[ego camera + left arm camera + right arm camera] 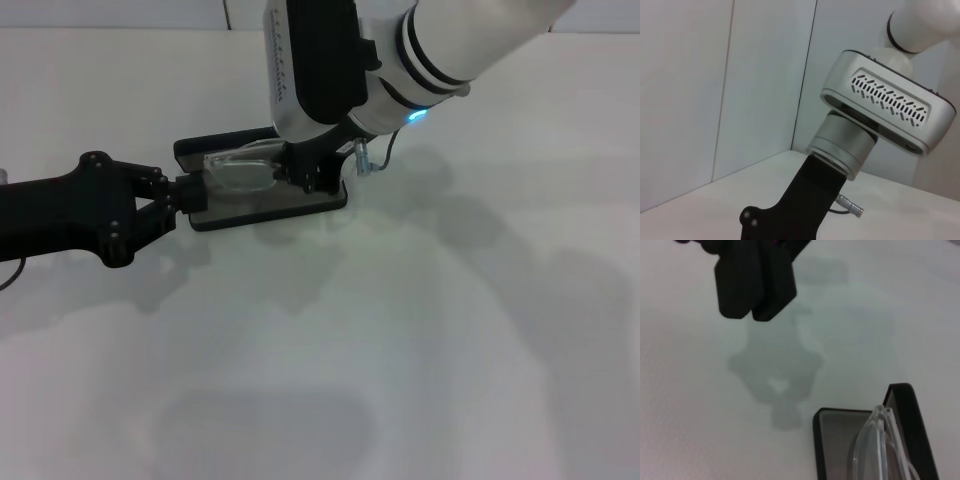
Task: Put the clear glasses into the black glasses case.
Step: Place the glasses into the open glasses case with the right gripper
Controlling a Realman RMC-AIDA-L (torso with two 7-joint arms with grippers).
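Black glasses case (262, 205) lies open on the white table (420, 350), well toward the far side, lid (215, 146) folded back away from the robot and the grey-lined tray facing up. Clear glasses (242, 172) are held in the air above the open case, over the grey lining, lenses toward the case's left end; right wrist view shows the clear glasses (880, 445) hanging above the tray of the black glasses case (827, 440), with the lid edge just behind them. Right gripper (312, 172) comes down from above at the right part of the case, black fingers at the right end of the glasses; they are closed on the frame, holding the glasses. Left gripper (190, 195) reaches in high from the left, arm nearly flat over the table, tip at the left end of the case, well above the tray edge, not touching it. In the right wrist view the left gripper (756, 282) shows as two dark fingers pressed together, so it looks closed w/ nothing between them. Left wrist view shows only the right arm's wrist housing and walls.
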